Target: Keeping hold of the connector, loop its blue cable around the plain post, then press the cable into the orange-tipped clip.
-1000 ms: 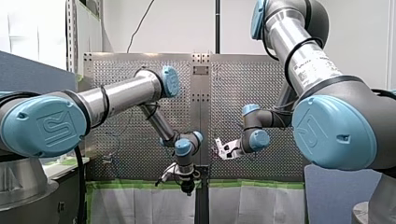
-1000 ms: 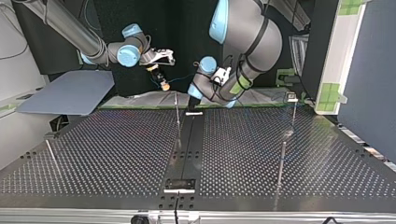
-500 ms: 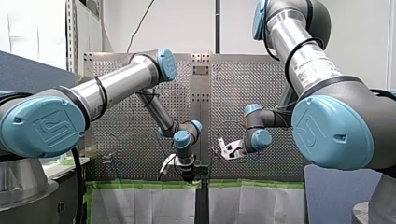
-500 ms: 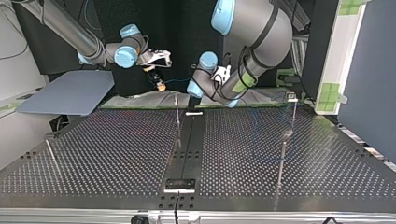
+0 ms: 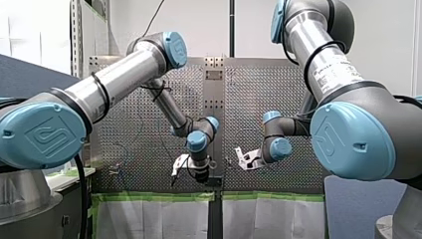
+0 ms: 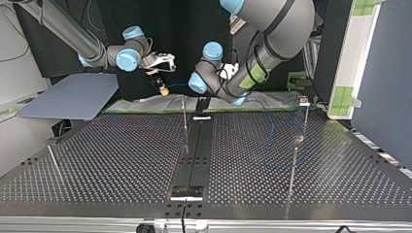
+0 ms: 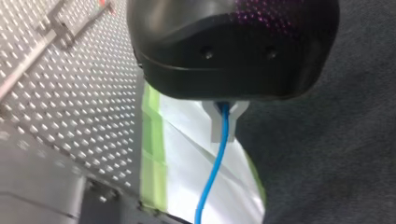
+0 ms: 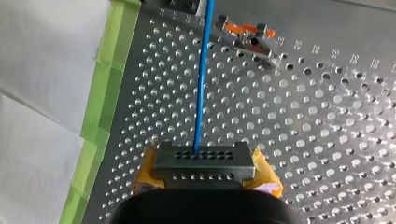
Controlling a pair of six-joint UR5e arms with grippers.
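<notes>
Two yellow pads (image 8: pixel 262 173) of my right end effector (image 8: pixel 204 176) were clamped on the connector (image 8: pixel 204 161), upper left in the top view; its blue cable (image 8: pixel 201 84) ran straight past the orange-tipped clip (image 8: pixel 245 35) toward my left end effector (image 7: pixel 223 122), closed around it at upper centre. Looping under too much tension would likely drag the connector out of the pads.

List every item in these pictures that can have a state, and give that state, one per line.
Right gripper: jaws shut on the connector.
Connector: held, cable plugged in.
Left gripper: jaws shut on the cable.
Cable: straight ahead of the connector, beside the clip.
Clip: empty.
</notes>
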